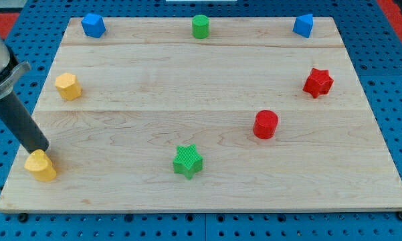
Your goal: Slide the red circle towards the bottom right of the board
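The red circle (265,124) stands on the wooden board (201,187), right of the middle. My tip (42,150) is at the far left of the board near the bottom, touching the top of a yellow block (40,166). The tip is far to the left of the red circle, with a green star (187,161) lying between them, lower down.
A red star (318,82) sits near the right edge. A yellow hexagon (67,86) sits at the left. Along the top edge are a blue block (92,25), a green cylinder (200,26) and another blue block (304,25).
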### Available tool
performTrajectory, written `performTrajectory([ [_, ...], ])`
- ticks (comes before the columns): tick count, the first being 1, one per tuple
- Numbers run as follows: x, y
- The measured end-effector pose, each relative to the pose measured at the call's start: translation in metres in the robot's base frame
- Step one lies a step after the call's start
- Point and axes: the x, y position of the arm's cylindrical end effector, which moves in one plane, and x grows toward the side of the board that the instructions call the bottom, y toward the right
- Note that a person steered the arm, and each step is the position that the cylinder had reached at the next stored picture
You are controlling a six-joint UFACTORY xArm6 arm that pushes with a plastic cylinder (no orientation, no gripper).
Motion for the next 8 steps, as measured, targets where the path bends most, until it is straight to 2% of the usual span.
performTrajectory([
  [2,0.009,0.0],
  [3,0.0,0.005],
  [4,-0.022,0.061],
  [6,-0.062,0.233],
  [7,-0.072,0.295],
  [8,-0.072,0.327],
])
